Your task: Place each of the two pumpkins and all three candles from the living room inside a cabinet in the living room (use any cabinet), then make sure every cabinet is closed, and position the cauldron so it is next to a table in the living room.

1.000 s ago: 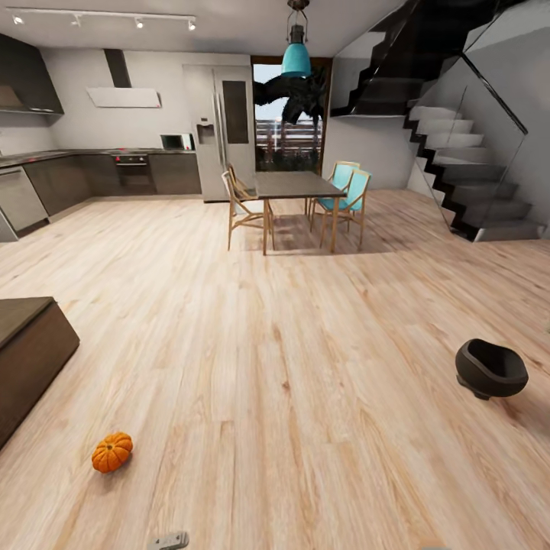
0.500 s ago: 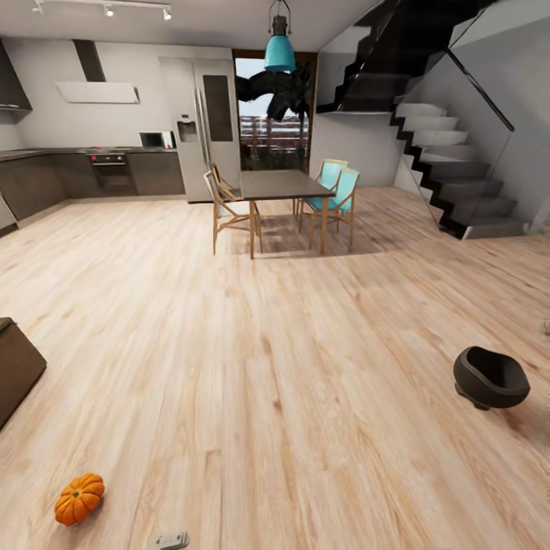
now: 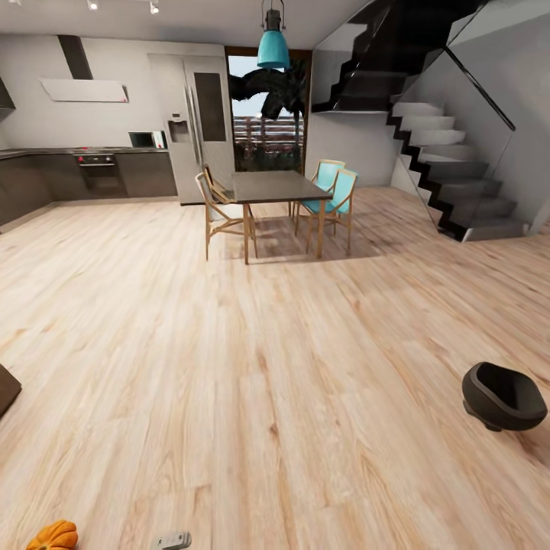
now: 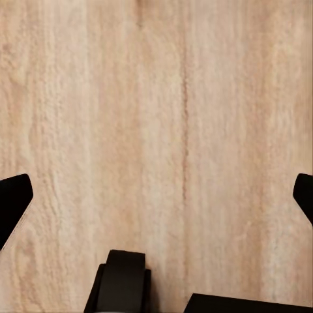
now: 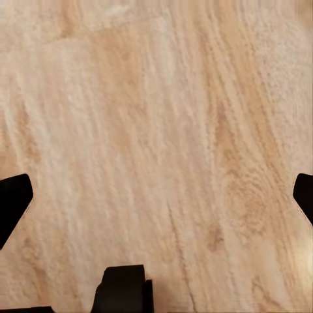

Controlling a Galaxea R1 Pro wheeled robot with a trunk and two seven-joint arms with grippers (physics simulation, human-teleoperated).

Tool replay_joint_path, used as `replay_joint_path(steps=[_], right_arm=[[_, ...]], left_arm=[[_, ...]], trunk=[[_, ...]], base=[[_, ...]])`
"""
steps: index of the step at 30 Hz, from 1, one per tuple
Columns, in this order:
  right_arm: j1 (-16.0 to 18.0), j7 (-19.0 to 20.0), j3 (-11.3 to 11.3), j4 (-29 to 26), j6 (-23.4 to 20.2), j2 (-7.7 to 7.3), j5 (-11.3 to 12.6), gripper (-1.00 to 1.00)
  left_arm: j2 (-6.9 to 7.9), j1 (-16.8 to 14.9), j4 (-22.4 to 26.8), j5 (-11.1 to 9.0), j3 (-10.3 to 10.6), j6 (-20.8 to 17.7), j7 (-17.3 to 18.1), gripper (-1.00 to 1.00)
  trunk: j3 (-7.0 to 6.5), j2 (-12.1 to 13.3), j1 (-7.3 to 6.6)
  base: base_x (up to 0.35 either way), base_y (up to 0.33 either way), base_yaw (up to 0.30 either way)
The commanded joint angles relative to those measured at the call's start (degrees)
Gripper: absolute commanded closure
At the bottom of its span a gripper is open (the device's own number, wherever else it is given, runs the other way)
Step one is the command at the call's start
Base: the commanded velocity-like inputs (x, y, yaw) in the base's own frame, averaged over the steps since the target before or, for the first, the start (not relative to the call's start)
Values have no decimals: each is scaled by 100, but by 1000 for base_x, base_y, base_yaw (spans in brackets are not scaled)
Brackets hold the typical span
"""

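So right at the bottom edge of the head view there's a small grey bit of the robot poking in, and just left of it one pumpkin sits on the wood floor, orange and ribbed, half cut off by the frame. Both wrist cams look straight down at bare planks: the left gripper has its fingertips spread wide at the picture's edges with nothing between them, and the right gripper is the same deal, splayed apart and empty. A dark corner of some low furniture peeks in at the left edge; can't tell what it is. Over on the right, the black cauldron stands upright on the floor, well apart from the pumpkin. Farther back is a dark dining table with wooden chairs on one side and teal chairs on the other, under a teal pendant lamp. Kitchen units and a fridge line the back left, stairs climb at the right.
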State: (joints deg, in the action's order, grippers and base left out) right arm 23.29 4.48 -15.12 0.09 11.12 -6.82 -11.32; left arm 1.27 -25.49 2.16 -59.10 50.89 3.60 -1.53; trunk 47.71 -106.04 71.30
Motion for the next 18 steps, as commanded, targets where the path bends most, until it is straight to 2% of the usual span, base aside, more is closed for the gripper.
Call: replay_joint_path(steps=[1, 5, 7, 11, 18], right_arm=[[0, -69, 0, 18, -8, 9, -2, -100], [-8, -650, 0, 250, -20, 19, -14, -100], [-40, -785, 0, 328, -21, 25, -17, -100], [-235, -863, 0, 370, -16, 22, -19, -100], [-370, -878, 0, 370, -14, 21, -19, -100]], left_arm=[[2, 0, 0, -2, 0, 0, -2, -100], [3, 0, -4, -4, 0, 0, -2, -100], [4, 0, -4, -5, 0, 0, -2, -100], [5, 0, -5, -5, 0, 0, -2, -100], [5, 0, -5, 0, 0, 0, -4, -100]], trunk=[[0, 0, 0], [0, 0, 0], [0, 0, 0], [0, 0, 0], [0, 0, 0]], base=[[335, 0, 0], [335, 0, 0], [335, 0, 0], [335, 0, 0], [335, 0, 0]])
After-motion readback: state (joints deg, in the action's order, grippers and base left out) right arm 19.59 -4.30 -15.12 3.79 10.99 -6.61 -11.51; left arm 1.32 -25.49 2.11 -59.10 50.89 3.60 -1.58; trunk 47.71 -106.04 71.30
